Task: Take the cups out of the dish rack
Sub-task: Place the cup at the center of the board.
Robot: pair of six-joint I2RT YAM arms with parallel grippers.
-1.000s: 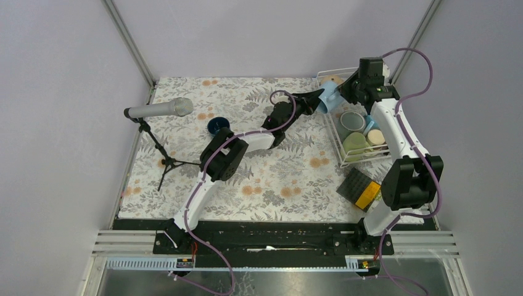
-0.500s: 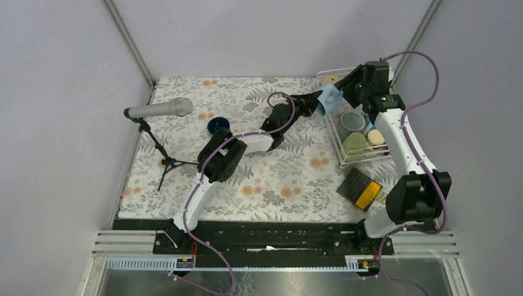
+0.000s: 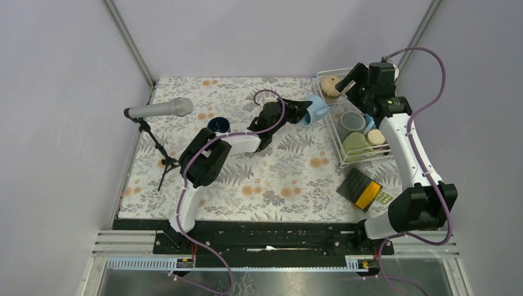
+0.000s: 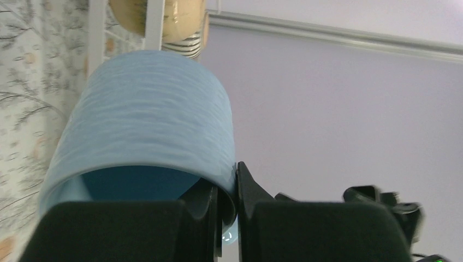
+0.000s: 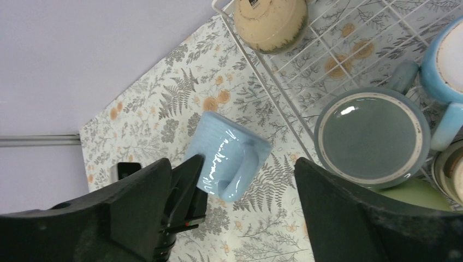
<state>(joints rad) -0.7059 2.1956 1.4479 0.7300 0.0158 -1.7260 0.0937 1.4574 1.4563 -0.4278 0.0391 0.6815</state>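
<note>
Unloading step: left gripper (image 3: pixel 302 113) clamps the light blue mug (image 3: pixel 316 109) by its rim, tilted, just outside the dish rack (image 3: pixel 333 134) near the far right corner of the table (image 3: pixel 277 172), while right gripper (image 3: pixel 353 79) hangs open above the rack, so the next move calls for an upright set-down.

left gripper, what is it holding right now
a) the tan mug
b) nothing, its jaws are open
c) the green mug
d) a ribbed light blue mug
D: the left gripper clamps the rim of the ribbed light blue mug in its jaws, outside the dish rack.
</note>
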